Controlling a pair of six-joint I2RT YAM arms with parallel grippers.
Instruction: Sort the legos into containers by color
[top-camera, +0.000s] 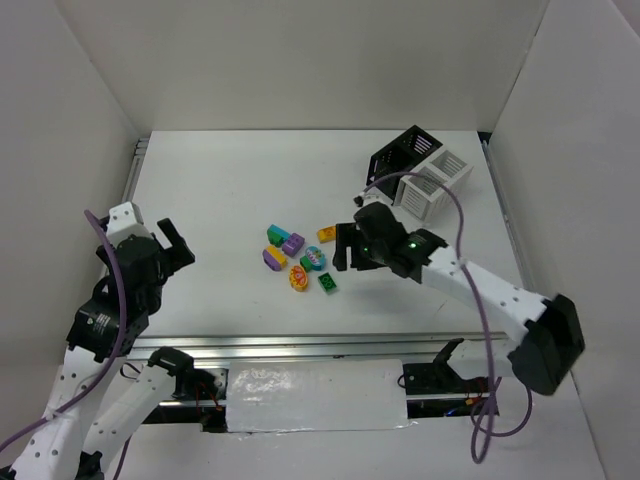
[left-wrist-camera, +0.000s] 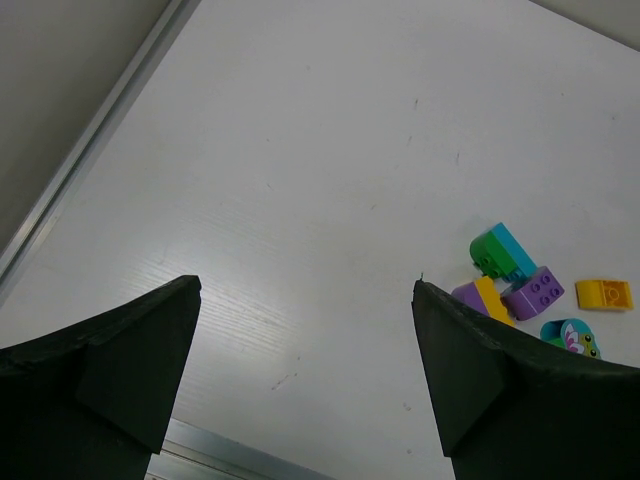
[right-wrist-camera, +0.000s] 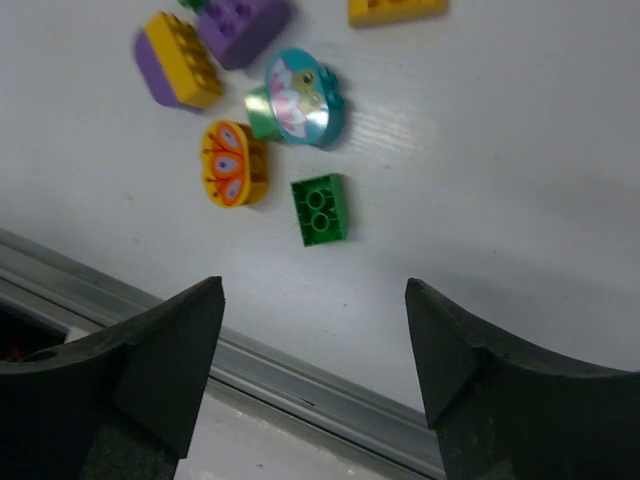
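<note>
Left hand (left-wrist-camera: 305, 285) and right hand (right-wrist-camera: 315, 285) both apart, empty; seven legos (top-camera: 313, 261), two containers (top-camera: 440, 172).

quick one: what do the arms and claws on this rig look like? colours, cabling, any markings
Left arm and right arm: white links with black joint housings, and a loose purple cable running along each. Left claw and right claw: matte black, two wedge-shaped fingers each. A small green light glows near the right wrist. No markings legible.
</note>
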